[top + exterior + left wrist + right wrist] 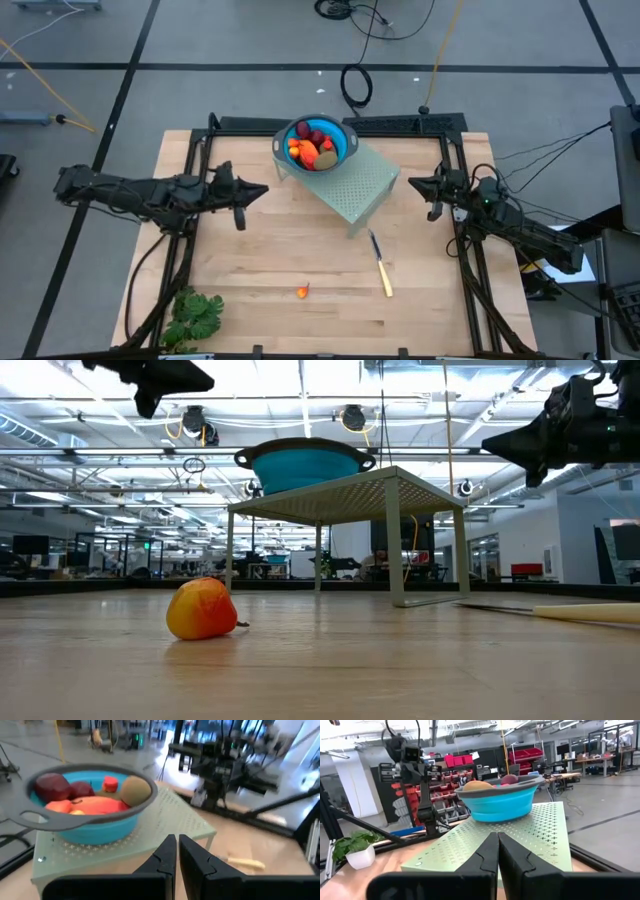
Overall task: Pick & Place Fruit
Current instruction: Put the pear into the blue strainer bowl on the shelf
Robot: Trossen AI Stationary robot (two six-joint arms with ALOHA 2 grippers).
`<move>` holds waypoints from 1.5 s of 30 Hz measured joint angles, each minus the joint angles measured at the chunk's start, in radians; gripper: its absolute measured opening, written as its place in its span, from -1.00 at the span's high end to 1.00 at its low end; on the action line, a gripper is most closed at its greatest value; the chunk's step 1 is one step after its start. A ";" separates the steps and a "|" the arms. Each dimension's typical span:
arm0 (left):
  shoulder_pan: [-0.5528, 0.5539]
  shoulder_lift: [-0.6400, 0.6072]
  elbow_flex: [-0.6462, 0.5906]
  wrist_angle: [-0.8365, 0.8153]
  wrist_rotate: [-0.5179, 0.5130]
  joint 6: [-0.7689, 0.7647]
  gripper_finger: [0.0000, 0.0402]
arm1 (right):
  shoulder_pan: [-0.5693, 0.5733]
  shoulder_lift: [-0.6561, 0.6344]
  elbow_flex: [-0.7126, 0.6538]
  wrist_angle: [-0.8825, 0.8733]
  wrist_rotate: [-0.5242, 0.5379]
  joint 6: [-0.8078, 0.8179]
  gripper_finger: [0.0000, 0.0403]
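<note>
One bowl [342,150], one knife [381,266], one loose fruit [303,291].

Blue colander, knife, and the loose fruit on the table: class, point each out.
blue colander [343,135], high view, on its rim.
knife [385,279], high view, on its yellow handle.
loose fruit [201,609], low view, on its orange side.

On the table [300,260], toward its back edge, stands a perforated stand [362,186], and on its rear left corner sits the bowl [338,133] with most of the fruit [312,148] in it. My left gripper [255,192] hangs above the table to the left of the stand and my right gripper [418,184] to its right, both apart from it. In front of the stand lies a knife [380,264], left of it one small fruit piece [303,291], and a leafy bunch [196,314] lies at the front left corner.
</note>
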 joint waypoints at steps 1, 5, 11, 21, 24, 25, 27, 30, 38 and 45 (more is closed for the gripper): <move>-0.007 0.022 0.028 -0.036 -0.007 -0.005 0.91 | 0.000 0.000 0.000 0.001 0.000 -0.008 1.00; -0.038 0.117 0.136 -0.128 -0.015 -0.040 0.91 | 0.000 0.000 0.000 0.001 -0.002 -0.016 1.00; -0.098 0.270 0.288 -0.248 -0.015 -0.123 0.91 | 0.000 0.000 0.000 0.000 -0.003 -0.018 1.00; -0.195 0.516 0.538 -0.523 0.000 -0.327 0.99 | 0.000 0.000 0.000 0.001 -0.006 -0.036 1.00; -0.212 0.579 0.606 -0.560 0.024 -0.385 0.96 | 0.000 0.000 0.000 0.000 -0.007 -0.036 1.00; -0.218 0.597 0.622 -0.569 0.035 -0.402 0.96 | 0.000 0.000 0.000 0.001 -0.007 -0.036 1.00; -0.226 0.635 0.652 -0.569 0.059 -0.430 0.97 | 0.000 0.000 0.000 0.000 -0.007 -0.036 1.00; -0.238 0.682 0.684 -0.571 0.084 -0.499 0.99 | 0.000 0.000 0.000 0.001 -0.008 -0.037 1.00; -0.268 0.755 0.696 -0.571 0.126 -0.836 0.93 | 0.000 0.000 0.000 0.000 -0.008 -0.040 1.00; -0.298 0.823 0.696 -0.569 0.180 -1.098 0.93 | 0.000 0.000 0.000 0.001 -0.008 -0.041 1.00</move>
